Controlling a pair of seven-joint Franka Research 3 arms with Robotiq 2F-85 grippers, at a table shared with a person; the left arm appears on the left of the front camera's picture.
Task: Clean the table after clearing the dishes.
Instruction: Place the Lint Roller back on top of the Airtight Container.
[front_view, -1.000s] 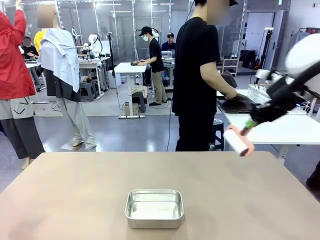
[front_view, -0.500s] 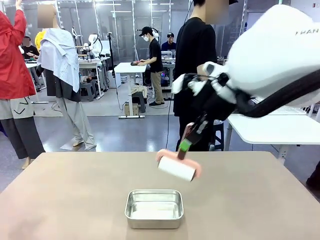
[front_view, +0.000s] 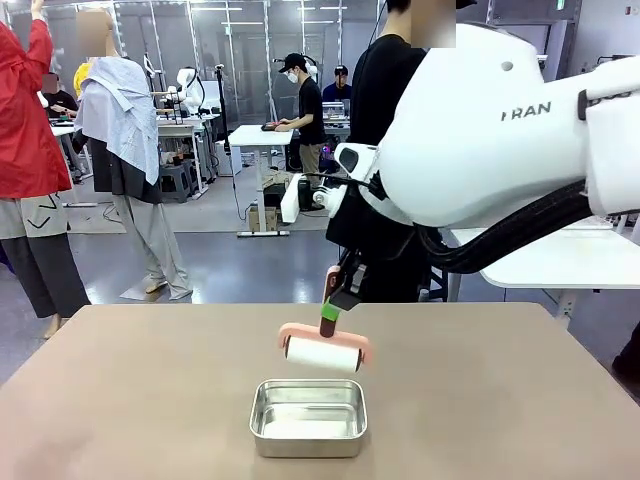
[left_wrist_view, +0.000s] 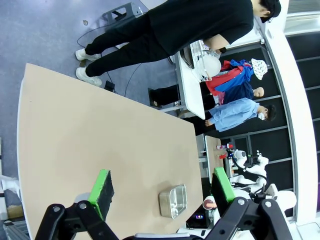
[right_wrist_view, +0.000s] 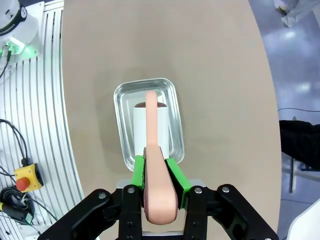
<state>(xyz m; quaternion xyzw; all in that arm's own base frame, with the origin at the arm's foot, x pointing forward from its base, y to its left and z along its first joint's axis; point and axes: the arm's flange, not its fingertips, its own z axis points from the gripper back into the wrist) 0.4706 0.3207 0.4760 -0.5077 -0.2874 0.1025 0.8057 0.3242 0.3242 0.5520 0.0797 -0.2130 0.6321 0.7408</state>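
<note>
Right arm has swung in from the picture's right side toward the middle since the earlier frames – the lint roller (front_view: 322, 353) it carries was out past the tabletop's far right corner, now hangs just above the steel pan (front_view: 308, 416). Right end effector (front_view: 331, 309) clamped shut on the roller's pink handle (right_wrist_view: 158, 192), green pads pressed on both sides; white roll points down over the pan, not clearly touching it. In the right wrist view the handle runs straight along the fingers and the roll (right_wrist_view: 147, 127) sits over the pan's inside.

Left end effector (left_wrist_view: 162, 192) wide open, nothing between its green pads, held high over the tabletop (left_wrist_view: 100, 140) pointing nearly level out across it.

Tabletop (front_view: 500, 400) – matte beige-brown, smooth, bare apart from the pan near the robot's edge. No marks or crumbs that can be made out.

Room: grey shiny floor, glass partitions at the back, white worktables further off. Person in black (front_view: 385, 130) stands at the far side, back mostly turned, partly hidden by the white arm. Smaller white table (front_view: 560, 262) to the right behind the arm; in the left wrist view a wire rack with white plates (left_wrist_view: 207, 65) rests on it – dishes are off the main tabletop. More people in the background
</note>
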